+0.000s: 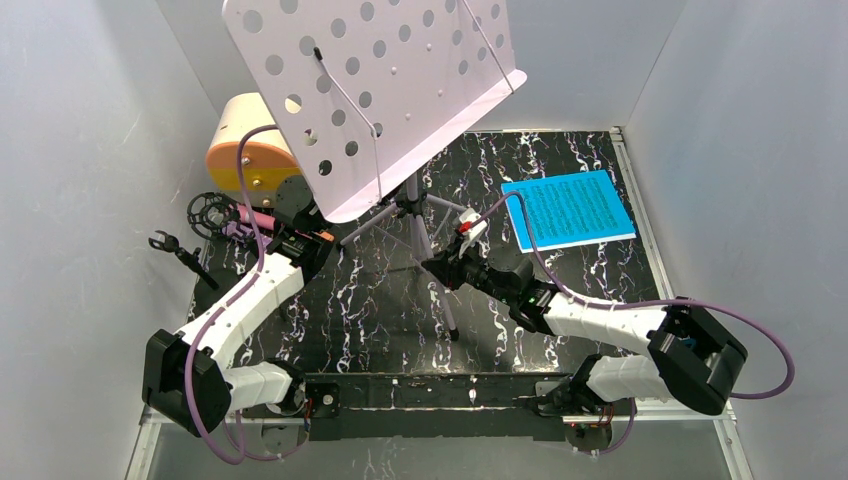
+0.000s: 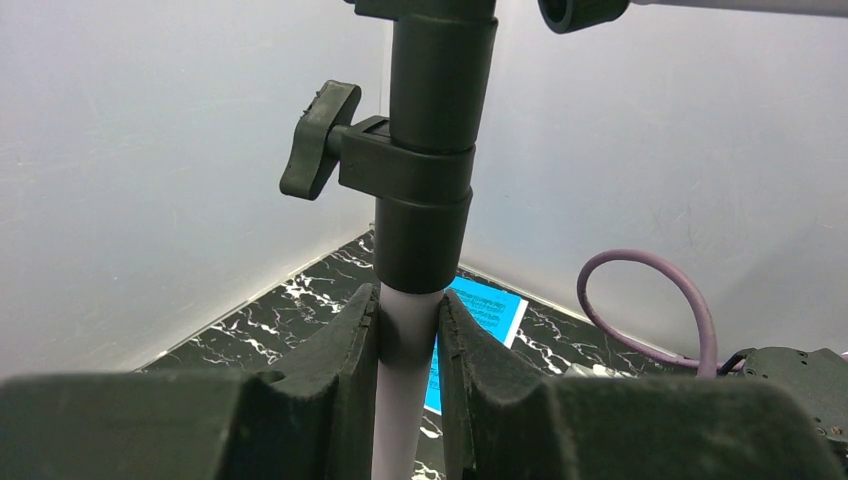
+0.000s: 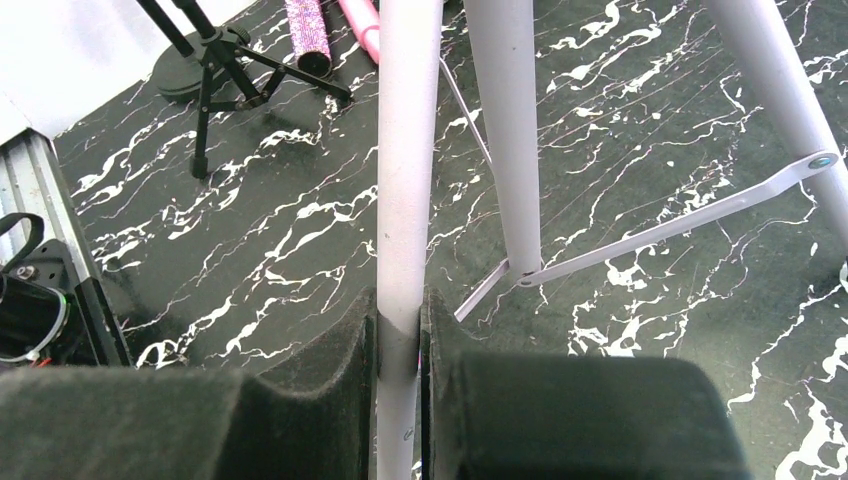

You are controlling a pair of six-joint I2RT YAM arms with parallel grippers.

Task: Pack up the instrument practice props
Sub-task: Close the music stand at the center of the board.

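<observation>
The music stand [image 1: 380,90] stands in the middle of the table [image 1: 350,300], with its wide desk tilted up at the far side. Both pincers are narrow and clamped on it. The left gripper [image 2: 407,320] pinches the pale pole [image 2: 405,400] just under the black collar [image 2: 425,180]. The right gripper [image 3: 398,330] squeezes a tube [image 3: 405,150] low in the base, a leg by the look of it.

The stand is likely light but top-heavy. Its tubes look thin, round, smooth and painted, so they could slip or turn between the soft dark pads. The desk is a thin lilac sheet full of round holes. It seems stiff, yet it would make a poor handle because it can swing and catch. The pole near the collar looks like the better hold, with the second grip low to steady the base. The ribbed knob [image 2: 315,140] on the collar probably locks the height. Flat hinged braces [image 3: 680,215] tie the legs together, so the base likely folds.

The sheet music [image 1: 568,208], blue, thin and floppy, lies flat at the far right. At the far left lie a glossy pink microphone [image 3: 358,18] and a glittery purple microphone [image 3: 308,30], beside a small black tripod [image 3: 215,60].
</observation>
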